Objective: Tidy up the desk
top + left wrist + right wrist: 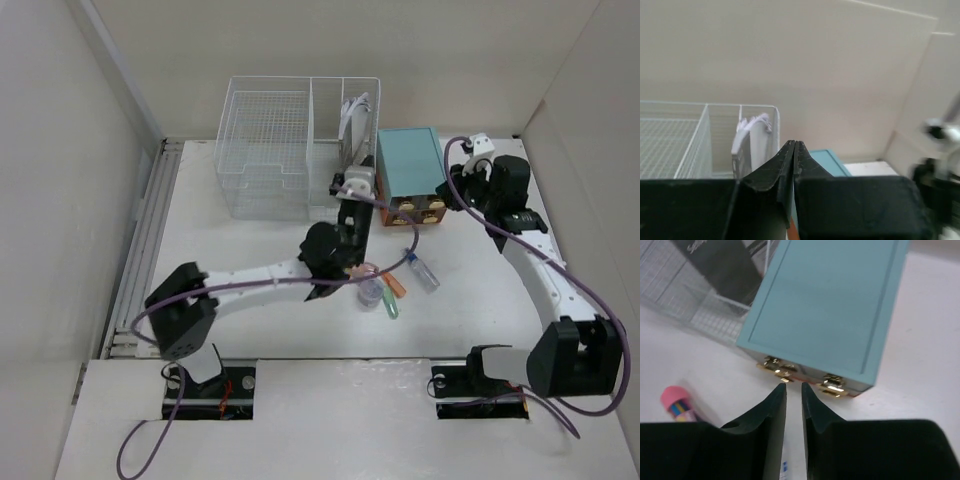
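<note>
The white desk point(250, 300) carries a white wire-mesh basket point(270, 150) at the back and a teal drawer box point(408, 165) to its right. My left gripper point(350, 200) is raised in front of the gap between basket and box. In the left wrist view it point(794, 142) is shut with nothing visible in it, pointing up at the back wall. My right gripper point(452, 190) is at the box's right front corner. In the right wrist view it point(793, 386) is empty, jaws a narrow gap apart, just short of the box's gold handles point(832, 385).
Small items lie on the desk in front of the box: a clear bottle point(425, 272), an orange piece point(395, 285), a green piece point(392, 308) and a pink-capped stick point(675, 400). Papers point(355, 115) stand in the basket's narrow compartment. A grey rail point(150, 220) runs along the left edge.
</note>
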